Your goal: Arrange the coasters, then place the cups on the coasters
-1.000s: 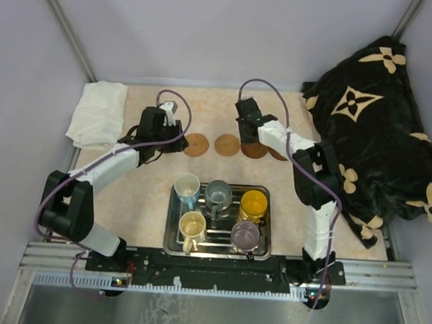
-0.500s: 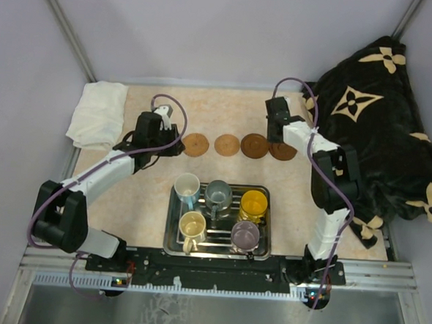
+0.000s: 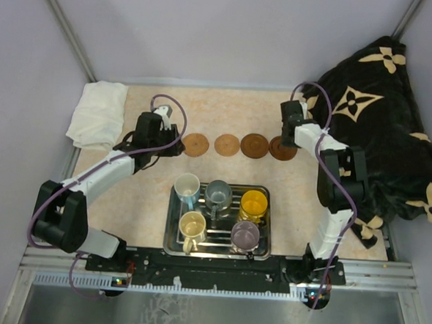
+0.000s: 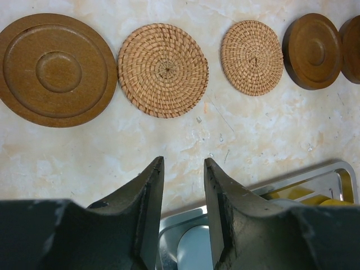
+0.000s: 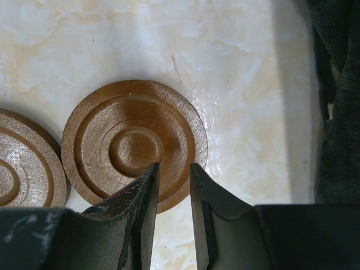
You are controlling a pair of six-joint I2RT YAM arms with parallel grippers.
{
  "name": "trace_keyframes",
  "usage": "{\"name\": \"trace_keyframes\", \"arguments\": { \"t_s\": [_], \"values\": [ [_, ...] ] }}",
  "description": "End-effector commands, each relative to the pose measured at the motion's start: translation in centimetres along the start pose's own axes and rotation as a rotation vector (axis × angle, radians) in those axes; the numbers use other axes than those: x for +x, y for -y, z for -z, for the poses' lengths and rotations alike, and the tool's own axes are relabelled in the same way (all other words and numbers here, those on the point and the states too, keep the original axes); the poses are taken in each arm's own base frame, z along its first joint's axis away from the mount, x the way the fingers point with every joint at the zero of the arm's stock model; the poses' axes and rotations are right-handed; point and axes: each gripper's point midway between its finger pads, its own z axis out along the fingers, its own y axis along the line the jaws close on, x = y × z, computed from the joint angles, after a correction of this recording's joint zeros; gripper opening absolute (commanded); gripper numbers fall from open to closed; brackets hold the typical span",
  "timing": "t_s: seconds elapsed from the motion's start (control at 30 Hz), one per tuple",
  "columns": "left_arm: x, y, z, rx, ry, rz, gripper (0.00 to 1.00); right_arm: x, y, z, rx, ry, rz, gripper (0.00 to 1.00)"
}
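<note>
Right claw [image 5: 174, 167] shifted toward blanket [image 3: 372, 120] over seemingly marbled tabletop [image 3: 226, 111].

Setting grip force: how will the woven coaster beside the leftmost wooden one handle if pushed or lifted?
The woven coaster looks like coiled rattan: probably light, slightly flexible. Its rough weave should drag on the table rather than skate. It lies flat and thin, so rolling or tipping seems unlikely; getting jaws under its edge may be hard.
</note>
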Motion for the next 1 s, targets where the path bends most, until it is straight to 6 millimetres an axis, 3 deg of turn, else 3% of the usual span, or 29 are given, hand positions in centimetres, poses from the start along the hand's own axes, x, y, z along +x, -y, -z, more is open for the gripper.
{"name": "trace_keyframes", "arguments": {
  "t_s": [0.0,0.97],
  "values": [
    [-0.2,0.1,0.1,0.003,0.007,0.004,0.41,-2.0,0.5,0.9,0.010,0.066,-0.045,0.30],
    [0.1,-0.1,-0.9,-0.007,-0.003,0.006,0.43,1.0,-0.5,-2.3,0.013,-0.035,-0.020,0.29]
  ]
}}
